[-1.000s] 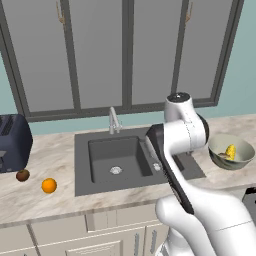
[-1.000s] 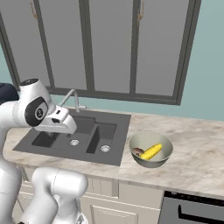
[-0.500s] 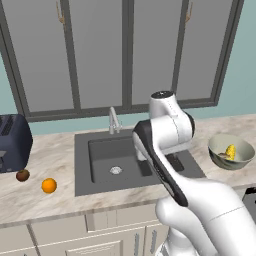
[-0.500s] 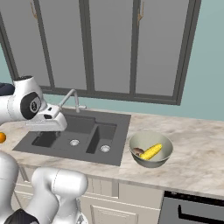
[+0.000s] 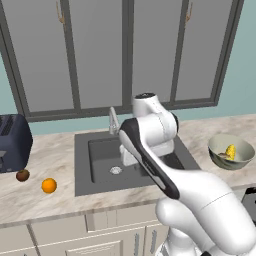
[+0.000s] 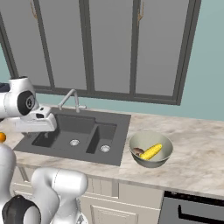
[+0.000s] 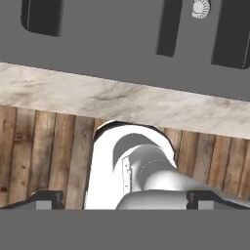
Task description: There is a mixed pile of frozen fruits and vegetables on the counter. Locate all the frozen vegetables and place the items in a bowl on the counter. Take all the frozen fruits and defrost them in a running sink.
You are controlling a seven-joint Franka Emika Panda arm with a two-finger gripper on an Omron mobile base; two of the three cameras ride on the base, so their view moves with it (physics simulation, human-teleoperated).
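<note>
Nowhere any legible txt: sink (image 5: pixel 100 155), bowl (image 6: pixel 165 156) w/ corn (image 6: pixel 151 152).

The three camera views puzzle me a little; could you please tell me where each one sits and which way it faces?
Left base view: behind the arm on its left, looking forward and down over the sink, toaster, orange ball, brown fruit; the white arm rises at lower right.
Right base view: behind on the right, over sink and bowl with corn cob and mushroom; the arm stands at lower left.
Hand view: on the hand, looking down past the counter edge at the wooden floor.
Both base views share sink, faucet, bowl.
</note>
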